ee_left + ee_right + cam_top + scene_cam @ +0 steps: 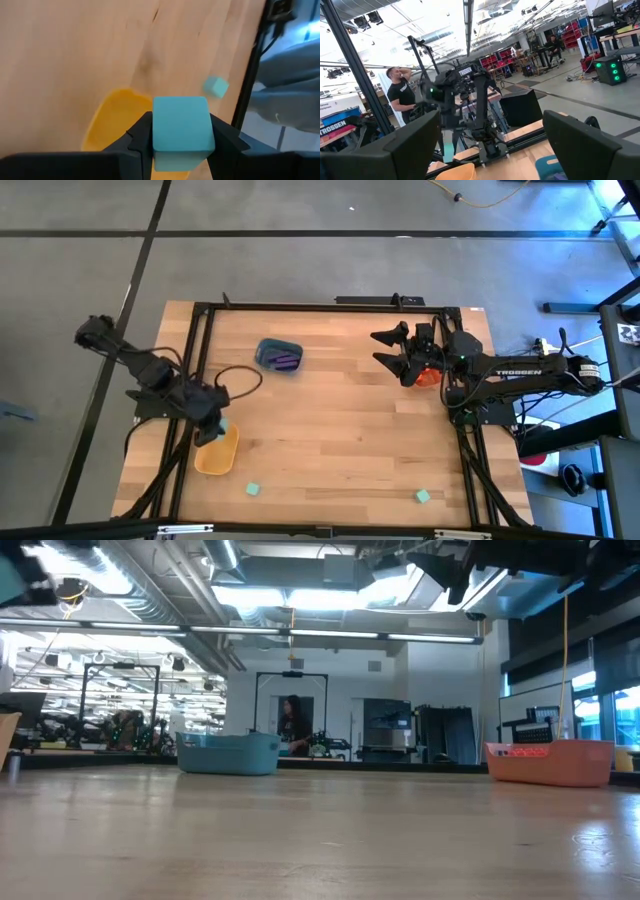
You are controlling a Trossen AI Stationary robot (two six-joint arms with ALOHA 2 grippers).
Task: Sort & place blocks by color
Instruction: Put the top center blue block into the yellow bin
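Left end effector clamping mint block, over yellow tub

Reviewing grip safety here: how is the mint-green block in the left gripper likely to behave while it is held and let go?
The mint-green block looks rigid; its flat faces sit square between the left gripper fingers, so slipping seems unlikely. Being cube-shaped, it should land in the yellow tub without rolling, though it may bounce.

Mint-green block: cube, upright, clamped between dark fingers | two mint-green blocks: on table, 6 o'clock edge | purple blocks: inside tub, 11 o'clock
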